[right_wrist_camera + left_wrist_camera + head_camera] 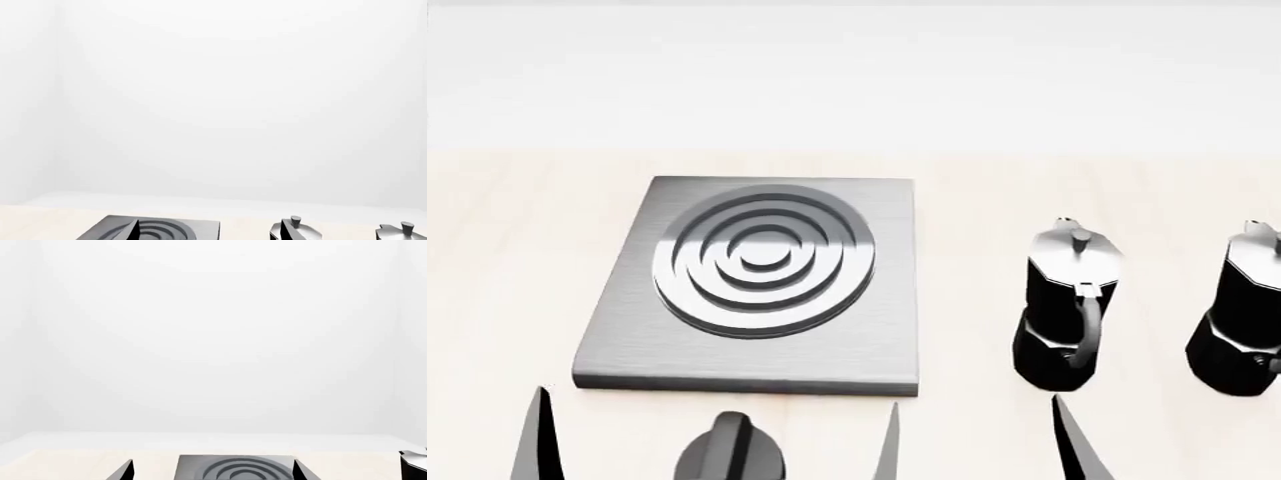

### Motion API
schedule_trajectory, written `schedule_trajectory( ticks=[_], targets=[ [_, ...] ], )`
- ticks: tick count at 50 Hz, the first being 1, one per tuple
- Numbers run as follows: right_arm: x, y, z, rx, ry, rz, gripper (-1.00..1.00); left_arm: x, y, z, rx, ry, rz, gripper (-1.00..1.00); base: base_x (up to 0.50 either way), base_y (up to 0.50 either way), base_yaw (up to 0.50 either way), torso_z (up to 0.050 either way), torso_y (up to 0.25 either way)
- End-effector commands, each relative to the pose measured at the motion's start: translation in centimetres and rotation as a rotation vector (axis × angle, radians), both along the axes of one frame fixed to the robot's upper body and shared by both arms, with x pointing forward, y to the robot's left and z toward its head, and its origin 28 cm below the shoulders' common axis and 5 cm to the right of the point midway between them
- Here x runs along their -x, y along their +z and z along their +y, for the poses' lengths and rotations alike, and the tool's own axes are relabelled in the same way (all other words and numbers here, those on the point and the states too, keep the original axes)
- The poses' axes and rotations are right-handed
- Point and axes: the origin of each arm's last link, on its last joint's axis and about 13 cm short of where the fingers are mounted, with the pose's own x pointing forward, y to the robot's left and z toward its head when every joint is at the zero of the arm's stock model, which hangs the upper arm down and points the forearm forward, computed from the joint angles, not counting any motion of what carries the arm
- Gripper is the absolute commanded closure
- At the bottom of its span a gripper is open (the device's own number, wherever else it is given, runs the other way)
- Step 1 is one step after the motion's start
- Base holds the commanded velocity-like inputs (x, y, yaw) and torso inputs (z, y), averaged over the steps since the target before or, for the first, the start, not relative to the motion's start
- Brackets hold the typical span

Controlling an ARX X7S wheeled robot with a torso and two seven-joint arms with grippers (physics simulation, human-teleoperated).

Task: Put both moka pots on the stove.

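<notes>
The stove point(627, 340), a grey plate with ringed burner, lies left of centre on the pale table. Two moka pots stand upright to its right, one nearer the stove point(1065, 310) and one at the frame edge point(1244, 310). My left gripper point(634, 445) is open near the stove's front left corner, short of it; in the left wrist view the left gripper point(213, 470) frames the stove point(193, 467). My right gripper point(977, 440) is open, between stove and nearer pot. In the right wrist view the right gripper point(210, 231) shows the stove point(200, 230) and both pot lids point(303, 232) point(400, 232).
A squat round black knob point(731, 455) sits on the table just in front of the stove, partly merging with my left gripper's inner finger. A sliver of a moka pot point(415, 462) shows in the left wrist view. A white wall rises behind the table.
</notes>
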Motion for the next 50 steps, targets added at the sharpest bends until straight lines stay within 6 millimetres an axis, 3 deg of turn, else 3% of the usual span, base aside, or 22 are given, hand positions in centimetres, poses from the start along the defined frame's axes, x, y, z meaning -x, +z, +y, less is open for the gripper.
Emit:
schedule_trajectory(
  ticks=[1, 36, 40, 50],
  targets=[
    [0.0, 0.1, 0.0, 0.0, -0.001, -0.001, -1.0, 0.0, 0.1, 0.0, 0.0, 0.0, -0.001, -1.0, 0.0, 0.14, 0.0, 0.0, 0.0],
    [-0.2, -0.2, 0.0, 0.014, 0.003, 0.022, -1.0, 0.1, 0.1, -0.1, -0.002, -0.001, 0.001, -1.0, 0.0, 0.12, 0.0, 0.0, 0.0],
    [-0.3, 0.3, 0.0, 0.056, 0.0, 0.033, -1.0, 0.1, 0.1, -0.1, -0.001, -0.002, 0.002, -1.0, 0.0, 0.0, 0.0, 0.0, 0.0],
    [-2.6, 4.3, -1.4, 0.067, -0.053, -0.01, -1.0, 0.1, 0.0, -0.1, 0.002, -0.002, 0.006, -1.0, 0.0, 0.0, 0.0, 0.0, 0.0]
  ],
)
